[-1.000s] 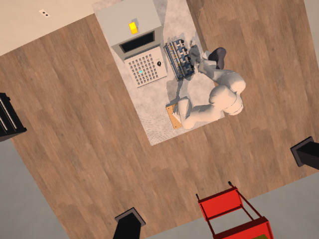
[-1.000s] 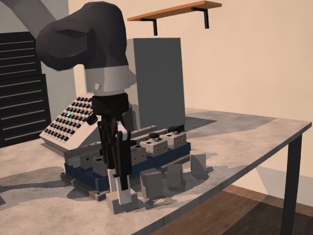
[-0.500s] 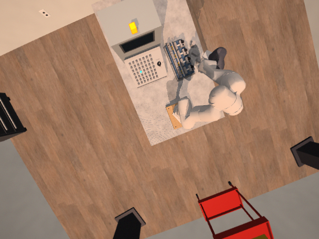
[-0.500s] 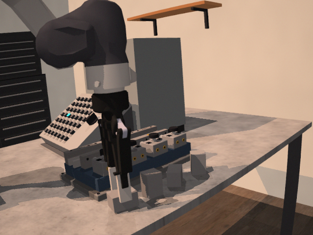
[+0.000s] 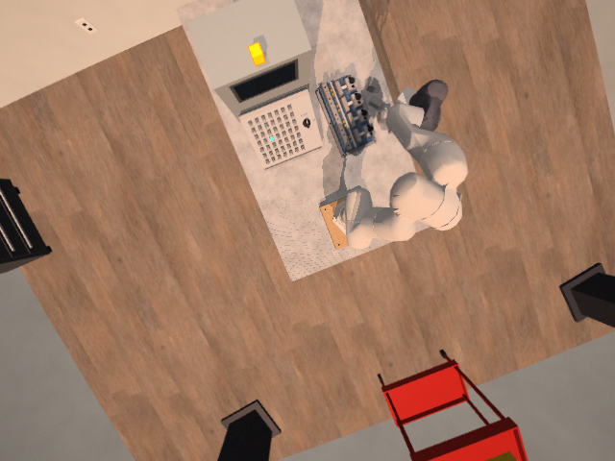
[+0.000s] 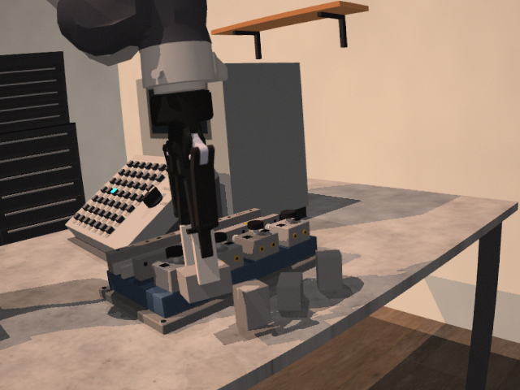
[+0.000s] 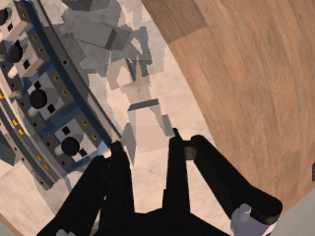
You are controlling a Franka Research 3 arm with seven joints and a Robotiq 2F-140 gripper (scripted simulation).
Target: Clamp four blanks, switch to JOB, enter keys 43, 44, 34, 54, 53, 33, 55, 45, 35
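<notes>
A red cart (image 5: 449,442) stands on the wood floor (image 5: 307,357) (image 6: 335,357) (image 7: 256,88); a shelf (image 6: 293,16) hangs on the wall.

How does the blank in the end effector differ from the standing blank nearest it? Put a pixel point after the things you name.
The gripped blank (image 6: 226,282) (image 7: 147,123) is clamped between the fingertips of the end effector (image 6: 198,268) (image 7: 149,128); the nearest standing blank (image 6: 251,308) (image 7: 118,74) is ungripped, on the table (image 6: 357,260) (image 7: 153,184).
The gripped blank is held with its long side roughly level; the nearest standing blank is upright.
Both are plain grey blocks, and neither is on a station's rails.
</notes>
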